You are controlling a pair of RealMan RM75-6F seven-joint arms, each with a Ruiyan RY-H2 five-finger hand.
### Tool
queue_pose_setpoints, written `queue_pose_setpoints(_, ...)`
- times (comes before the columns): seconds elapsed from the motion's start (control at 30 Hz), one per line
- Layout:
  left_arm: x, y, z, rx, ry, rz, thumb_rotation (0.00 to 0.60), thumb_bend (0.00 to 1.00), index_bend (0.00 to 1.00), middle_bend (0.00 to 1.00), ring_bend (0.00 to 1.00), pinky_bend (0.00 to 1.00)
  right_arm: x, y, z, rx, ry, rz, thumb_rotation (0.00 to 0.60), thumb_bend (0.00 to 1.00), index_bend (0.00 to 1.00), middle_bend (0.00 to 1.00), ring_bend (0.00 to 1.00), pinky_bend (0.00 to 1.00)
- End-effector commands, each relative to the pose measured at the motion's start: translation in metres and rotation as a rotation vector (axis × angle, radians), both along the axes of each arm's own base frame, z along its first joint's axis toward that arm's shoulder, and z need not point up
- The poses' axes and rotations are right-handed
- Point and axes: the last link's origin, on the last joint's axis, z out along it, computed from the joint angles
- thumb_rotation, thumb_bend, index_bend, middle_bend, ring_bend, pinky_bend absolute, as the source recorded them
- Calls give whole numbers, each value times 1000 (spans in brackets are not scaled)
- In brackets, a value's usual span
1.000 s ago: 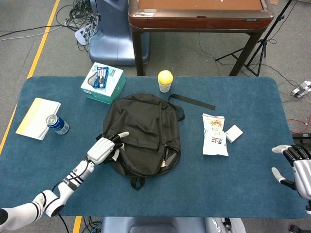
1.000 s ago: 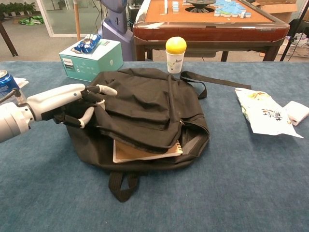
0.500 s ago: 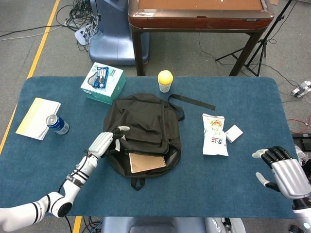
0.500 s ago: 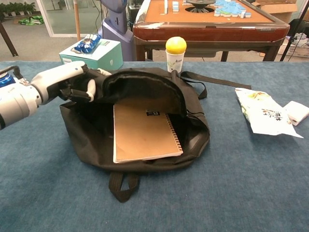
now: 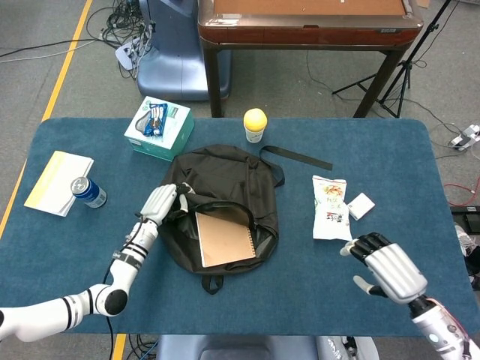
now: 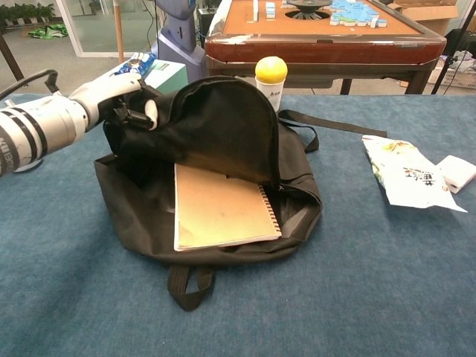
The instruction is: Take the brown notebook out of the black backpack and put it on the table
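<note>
The black backpack point(image 5: 225, 180) point(image 6: 216, 126) lies flat in the middle of the table with its front flap lifted. My left hand point(image 5: 159, 202) point(image 6: 123, 93) grips the flap at its left edge and holds it up. Inside the open bag lies the brown spiral notebook point(image 5: 223, 238) point(image 6: 219, 207), mostly uncovered. My right hand point(image 5: 388, 267) hovers over the table's near right part, fingers spread, holding nothing; the chest view does not show it.
A teal box point(image 5: 159, 127) with a snack on top stands behind the bag, beside a yellow-topped cup point(image 5: 255, 124). A blue can point(image 5: 89, 192) and a yellow booklet point(image 5: 58, 182) lie at the left. A snack bag point(image 5: 331, 208) and a small white box point(image 5: 361, 205) lie at the right.
My left hand has pulled the flap up and back, uncovering the notebook. My right hand has moved left and inward over the table.
</note>
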Motion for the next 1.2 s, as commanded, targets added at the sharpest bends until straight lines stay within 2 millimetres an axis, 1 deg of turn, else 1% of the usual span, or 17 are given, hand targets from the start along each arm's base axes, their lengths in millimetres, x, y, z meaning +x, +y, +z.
queue_pose_setpoints(0.03, 10, 11, -1, -12, 7, 49, 600, 824, 688, 447, 350, 162, 22, -10, -20, 97, 8, 64, 600, 280, 356, 330, 243, 261)
queue_pose_setpoints(0.17, 13, 16, 1, -13, 4, 96, 600, 824, 673, 457, 360, 167, 38, -22, -36, 153, 14, 107, 600, 280, 355, 323, 243, 277)
queue_pose_setpoints(0.27, 14, 19, 3, -13, -1, 115, 600, 824, 670, 496, 383, 172, 46, -27, -44, 169, 17, 128, 600, 280, 356, 322, 244, 277)
queue_pose_setpoints(0.33, 10, 24, 7, 2, 7, 143, 600, 824, 674, 512, 392, 174, 59, -36, -59, 211, -2, 150, 600, 280, 356, 321, 244, 277)
queue_pose_setpoints(0.43, 9, 28, 8, 15, 20, 169, 600, 824, 673, 518, 393, 174, 69, -48, -77, 261, -3, 159, 600, 280, 356, 319, 247, 277)
queue_pose_setpoints(0.63, 7, 32, 9, 20, 26, 205, 600, 824, 666, 519, 394, 176, 81, -66, -111, 298, 35, 177, 600, 280, 355, 307, 243, 277)
queue_pose_setpoints(0.9, 8, 29, 12, 5, -5, 237, 600, 824, 661, 519, 393, 179, 98, -85, -158, 310, 22, 177, 600, 280, 355, 290, 210, 277)
queue_pose_setpoints(1.0, 8, 28, 13, 1, -10, 244, 600, 824, 661, 519, 393, 181, 103, -91, -173, 294, 21, 185, 600, 261, 356, 285, 198, 277)
queue_pose_setpoints(1.2, 10, 26, 15, 4, -14, 247, 600, 824, 660, 519, 393, 181, 109, -101, -193, 264, 11, 186, 600, 225, 355, 273, 183, 278)
